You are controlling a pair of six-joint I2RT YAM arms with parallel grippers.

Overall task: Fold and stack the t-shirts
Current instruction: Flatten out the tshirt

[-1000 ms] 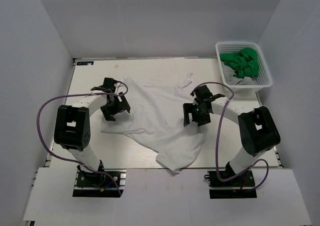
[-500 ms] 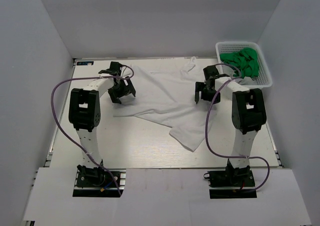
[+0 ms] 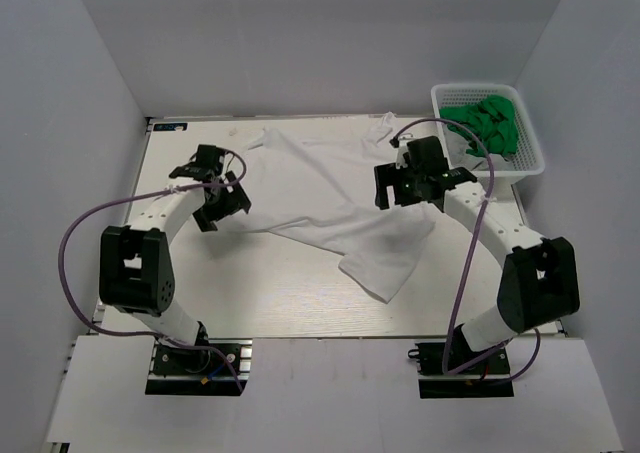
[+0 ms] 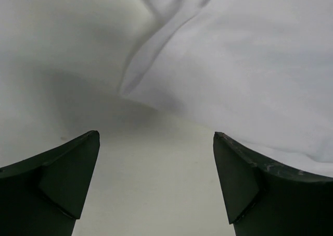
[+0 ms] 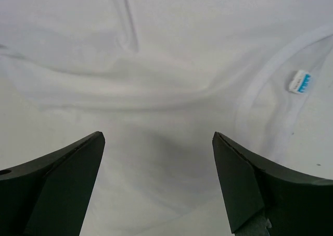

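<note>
Claws are both held wide apart, nothing grasped: left claw [image 3: 217,209] over tabletop [image 3: 250,283] beside the white t-shirt [image 3: 325,185], right claw [image 3: 406,189] over its cloth near the neck label [image 5: 300,82].

White t-shirt [image 3: 335,198], rumpled, spread on table

We see a pale table [image 3: 270,298] with one white shirt [image 3: 330,188] lying rumpled on it. The cloth spreads from just ahead of the left gripper [image 3: 221,208], where bare board shows between the fingers, to beneath the right gripper [image 3: 408,190]. Its neck label lies ahead of that gripper and to its right. A basket [image 3: 495,174] stands on the table, out to the right gripper's right.
</note>
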